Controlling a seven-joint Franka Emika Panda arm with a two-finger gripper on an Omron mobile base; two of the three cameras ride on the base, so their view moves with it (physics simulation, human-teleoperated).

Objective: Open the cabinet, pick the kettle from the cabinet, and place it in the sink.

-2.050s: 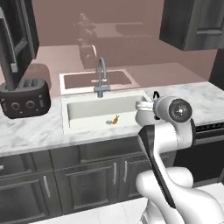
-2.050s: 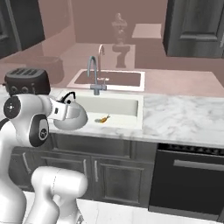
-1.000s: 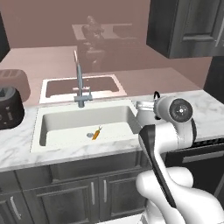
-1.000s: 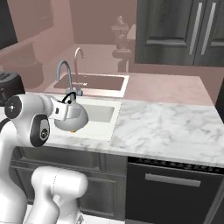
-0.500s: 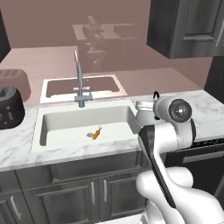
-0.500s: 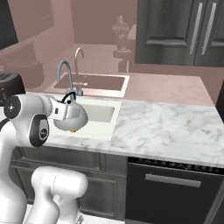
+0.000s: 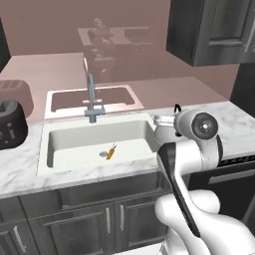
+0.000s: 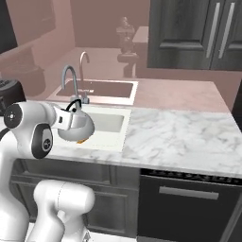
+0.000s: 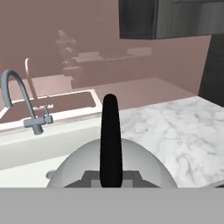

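You are carrying the kettle (image 8: 75, 127) at the sink (image 7: 64, 144)'s right rim, gripper (image 8: 71, 117) apparently pinching its thin black loop handle (image 9: 110, 140); rigid, likely light, the smooth dome may be swinging.

The white arm rises folded at the elbow, its wrist level, the gripper (image 8: 71, 115) clamped on the kettle's (image 8: 75, 127) handle.
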